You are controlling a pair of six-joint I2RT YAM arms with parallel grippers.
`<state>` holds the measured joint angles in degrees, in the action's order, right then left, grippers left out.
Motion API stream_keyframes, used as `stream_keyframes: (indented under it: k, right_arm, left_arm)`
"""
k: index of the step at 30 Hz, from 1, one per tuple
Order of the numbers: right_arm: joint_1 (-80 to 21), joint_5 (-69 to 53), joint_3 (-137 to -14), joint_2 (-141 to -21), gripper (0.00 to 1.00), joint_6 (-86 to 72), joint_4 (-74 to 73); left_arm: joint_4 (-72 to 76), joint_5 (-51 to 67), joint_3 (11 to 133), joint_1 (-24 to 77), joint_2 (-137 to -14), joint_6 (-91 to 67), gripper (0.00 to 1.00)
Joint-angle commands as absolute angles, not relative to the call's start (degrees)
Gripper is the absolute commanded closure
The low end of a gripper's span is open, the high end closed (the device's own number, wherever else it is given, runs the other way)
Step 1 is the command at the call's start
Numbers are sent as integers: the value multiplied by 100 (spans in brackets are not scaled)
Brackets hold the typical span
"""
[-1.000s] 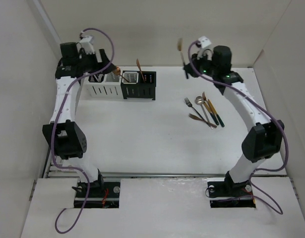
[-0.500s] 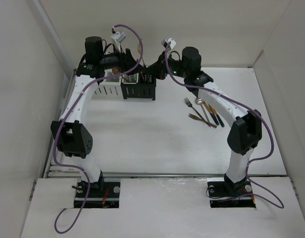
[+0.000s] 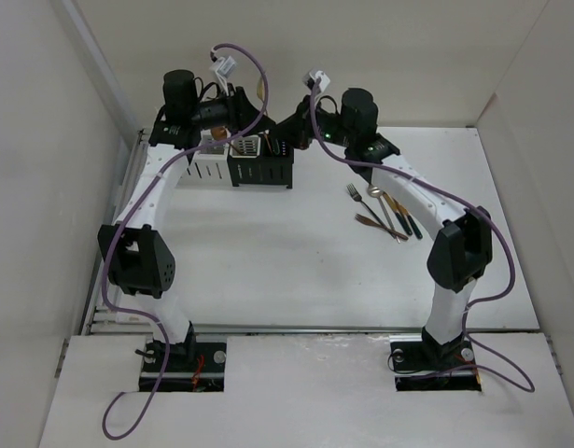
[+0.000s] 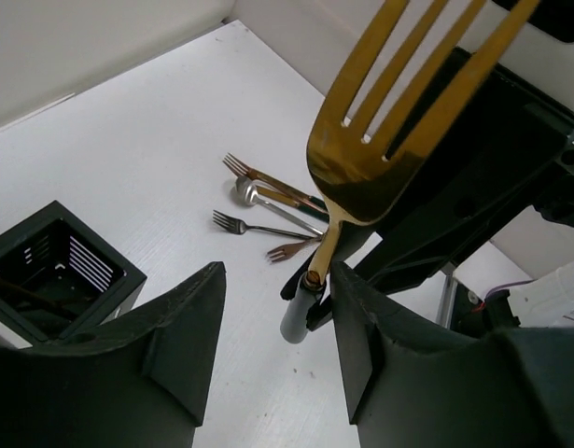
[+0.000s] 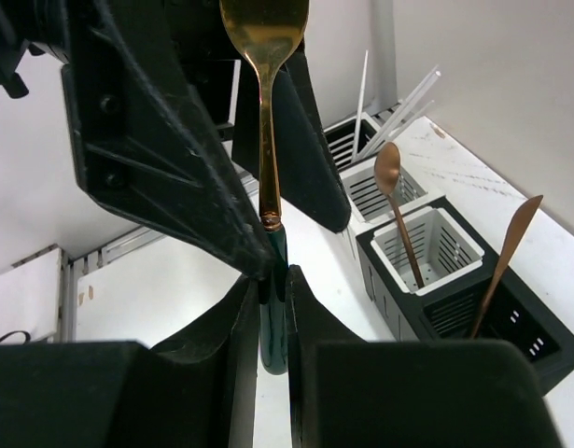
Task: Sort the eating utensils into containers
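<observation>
Both arms reach to far side of worktop, wrists angled inward & meeting nose-to-nose above the black containers. R gripper clamped on dark handle of gold fork, held upright in the air, tines up. L gripper partly open, fingers either side of fork's neck; clear gap on one side, can't tell if other finger touches. Other utensils lie in loose pile on worktop beside R arm, well apart from containers. Copper spoon stands in a slot.
</observation>
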<state>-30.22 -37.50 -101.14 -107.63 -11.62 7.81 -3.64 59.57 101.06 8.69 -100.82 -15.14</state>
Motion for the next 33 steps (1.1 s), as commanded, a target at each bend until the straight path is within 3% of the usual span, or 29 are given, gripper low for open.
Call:
stream_keyframes:
  k: [1, 3, 7, 10, 14, 17, 19, 20, 21, 22, 33]
  right_arm:
    - [-3199, -3797, -10107, -10617, 100, -1204, 1239]
    - [-3199, -3797, -10107, -10617, 100, -1204, 1239]
    - [-3252, -3797, -10107, -10617, 100, -1204, 1239]
    - [-3252, -3727, -10107, -10564, 100, -1204, 1239]
    - [-3252, -3727, -10107, -10564, 100, -1204, 1239]
    - [-3252, -3727, -10055, -10617, 54, -1256, 1239]
    - [-3252, -3727, -10002, -10670, 38, -1257, 1239]
    - [-3200, -3727, -10002, -10670, 20, -1309, 1239]
    - [-3147, -3727, -10002, -10731, 17, -1310, 1239]
    - [-3146, -3727, -10002, -10731, 4, -1310, 1239]
    - [-2654, -3841, -9949, -10907, 0, -1371, 1239]
  left_arm:
    - [70, 6117, 10011, 984, -10028, -1802, 55]
    - [70, 6056, 9958, 1037, -10028, -1802, 58]
    - [264, 6056, 9835, 1037, -10028, -2065, 75]
    - [264, 6056, 9835, 1037, -10028, -2065, 100]
    - [-25, 5828, 9922, 1037, -9976, -1785, 100]
    - [-692, 5181, 10300, 1037, -9976, -1094, 100]
    - [-1227, 4696, 10502, 1037, -9976, -696, 100]
    - [-1335, 4276, 10564, 959, -9976, -555, 100]
    - [-1406, 4141, 10617, 906, -9976, -467, 100]
    - [-1406, 4053, 10617, 818, -9976, -414, 100]
    - [-1110, 2628, 10187, -499, -10106, -376, 100]
